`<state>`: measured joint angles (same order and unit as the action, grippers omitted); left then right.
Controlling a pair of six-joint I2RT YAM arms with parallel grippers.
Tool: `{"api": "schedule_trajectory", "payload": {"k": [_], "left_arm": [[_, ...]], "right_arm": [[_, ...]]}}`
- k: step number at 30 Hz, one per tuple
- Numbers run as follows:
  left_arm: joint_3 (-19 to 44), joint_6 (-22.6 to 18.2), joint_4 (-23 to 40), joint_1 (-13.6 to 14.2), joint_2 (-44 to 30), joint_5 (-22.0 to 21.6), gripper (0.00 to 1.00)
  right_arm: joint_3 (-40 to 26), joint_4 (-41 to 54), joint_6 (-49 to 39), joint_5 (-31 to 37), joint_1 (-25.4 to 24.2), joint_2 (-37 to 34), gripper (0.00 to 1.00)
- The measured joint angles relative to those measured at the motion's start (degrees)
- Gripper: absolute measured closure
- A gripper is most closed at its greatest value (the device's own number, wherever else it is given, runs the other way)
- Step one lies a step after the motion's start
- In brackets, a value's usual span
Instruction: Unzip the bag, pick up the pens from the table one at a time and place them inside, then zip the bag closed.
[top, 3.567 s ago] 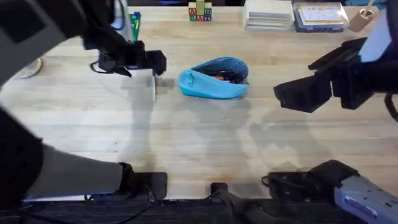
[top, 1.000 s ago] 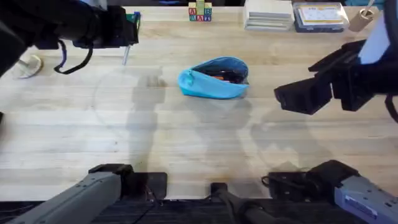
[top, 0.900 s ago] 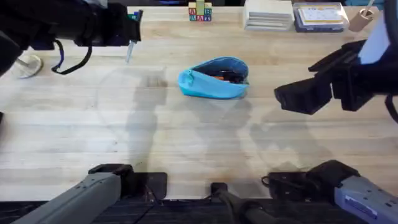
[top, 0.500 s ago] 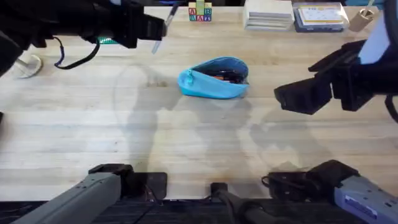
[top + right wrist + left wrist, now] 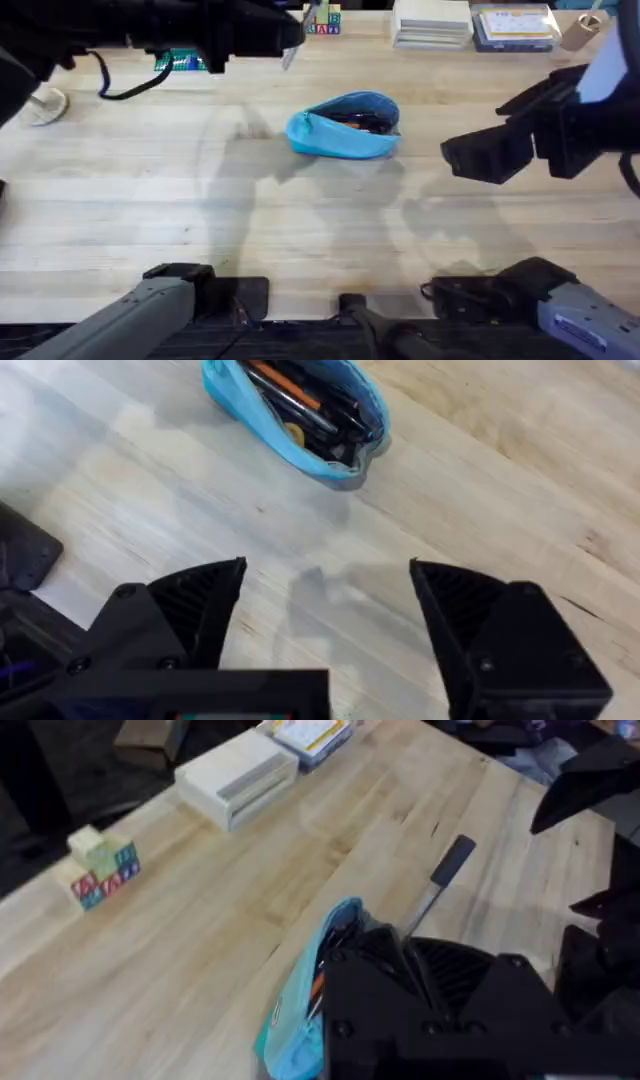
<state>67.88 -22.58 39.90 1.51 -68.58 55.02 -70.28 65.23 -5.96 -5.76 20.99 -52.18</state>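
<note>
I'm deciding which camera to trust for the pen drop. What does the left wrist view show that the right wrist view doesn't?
Left wrist view alone: the pen held in the left gripper, sticking out above the bag, plus the toy blocks and the white box farther along the table.
Right wrist view alone: the right gripper open over bare table, and a direct look into the unzipped bag, with pens and an orange item inside.
Both: the blue bag, open, on the wooden table.

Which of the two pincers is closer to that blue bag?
Left. The left pincer, holding a pen, hovers just behind the bag; the right pincer waits farther off to its side.
</note>
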Motion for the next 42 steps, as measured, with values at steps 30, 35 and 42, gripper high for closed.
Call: {"api": "schedule_trajectory", "payload": {"k": [30,35,42], "left_arm": [[0.0,-0.6,-11.7,16.0,-13.1,-12.8,0.958],[0.0,-0.6,-10.4,16.0,-15.3,-12.8,0.958],[0.0,-0.6,-6.2,16.0,-18.1,-12.9,0.958]], "right_arm": [[0.0,0.0,0.0,0.0,0.0,0.0,0.004],[0.0,0.0,0.0,0.0,0.0,0.0,0.003],[0.0,0.0,0.0,0.0,0.0,0.0,0.004]]}}
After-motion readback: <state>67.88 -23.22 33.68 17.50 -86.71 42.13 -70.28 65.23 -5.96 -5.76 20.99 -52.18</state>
